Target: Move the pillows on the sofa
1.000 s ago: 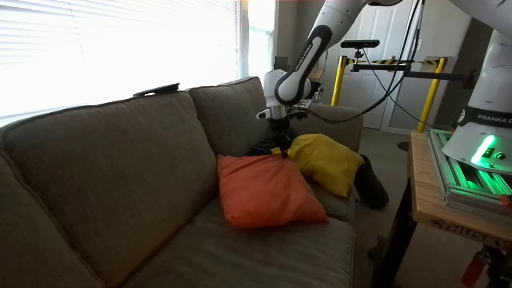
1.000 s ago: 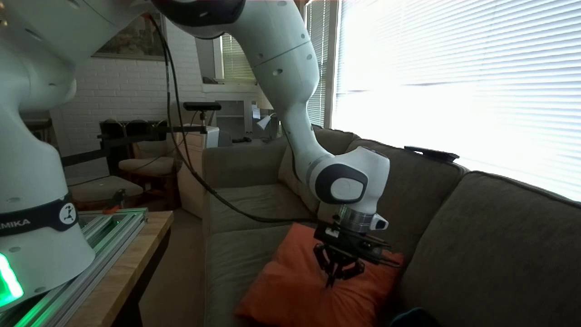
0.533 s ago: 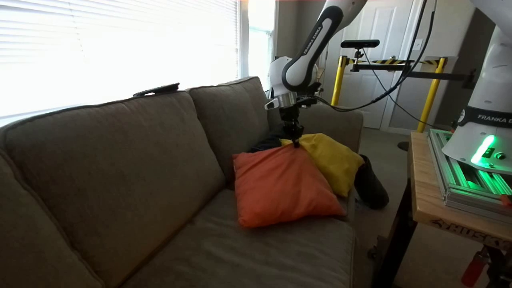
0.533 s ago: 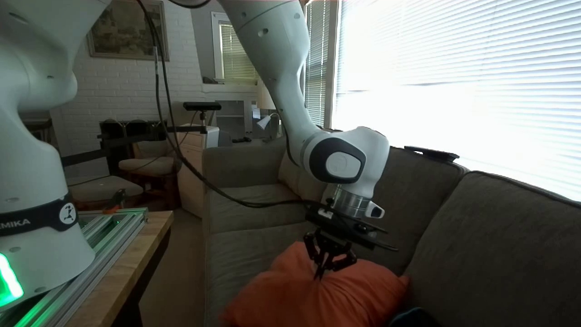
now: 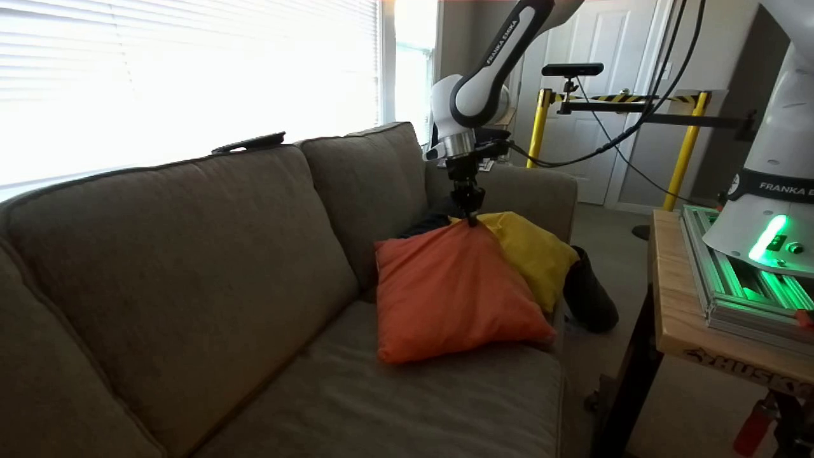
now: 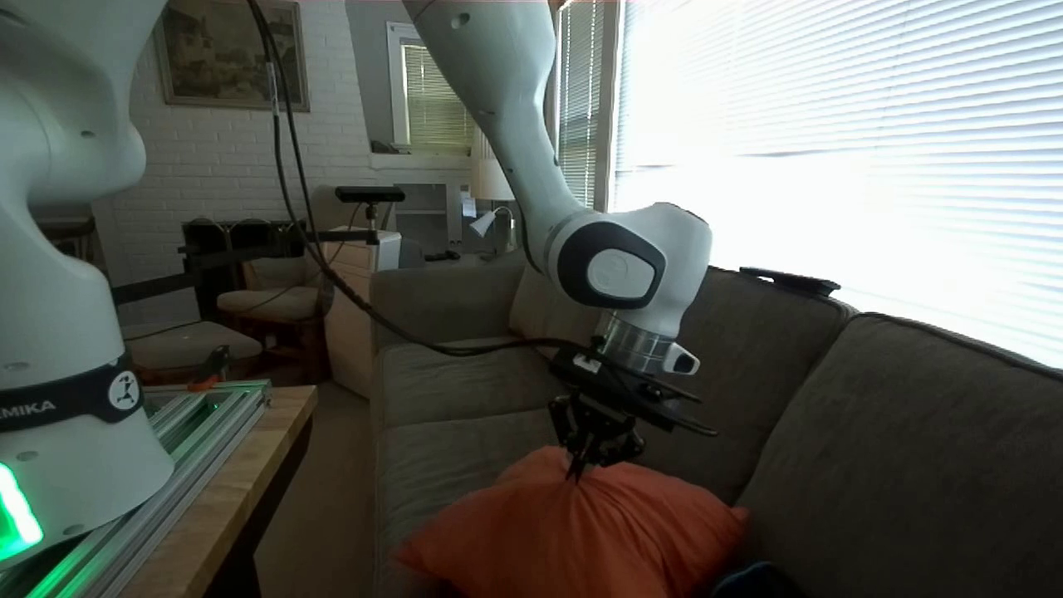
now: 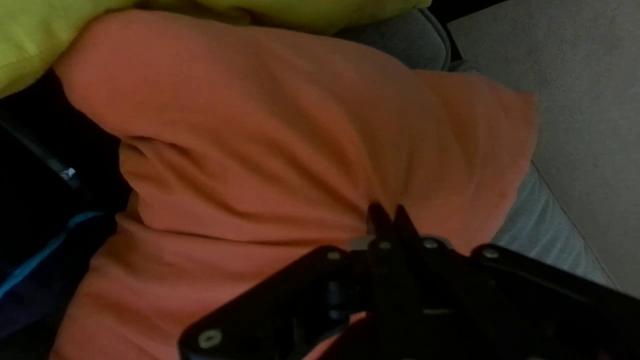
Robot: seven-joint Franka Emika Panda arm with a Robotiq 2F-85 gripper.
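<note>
The claw [image 5: 472,221] is narrow, its two fingertips [image 7: 380,220] close together on a pinch of the orange pillow [image 5: 455,296], which it holds; in the wrist view, creases run in toward that spot. The pillow is on the seat of the sofa [image 5: 407,407], tilted, its cloth drawn up into a peak under the claw and its lower edge down at the seat. Just behind it in an exterior view lies the yellow pillow [image 5: 544,257], partly hidden by the orange one and near the armrest [image 5: 534,191]. A dark bundle [image 7: 45,295] with a blue line lies beside the orange pillow in the wrist view; I cannot tell what it is. In both exterior views a flat black thing [image 5: 262,140] rests on top of a back cushion [image 5: 184,267]. The robot's base [image 5: 757,222] stands on a wooden counter [image 5: 674,286], apart from the sofa, a green light glowing on it.
</note>
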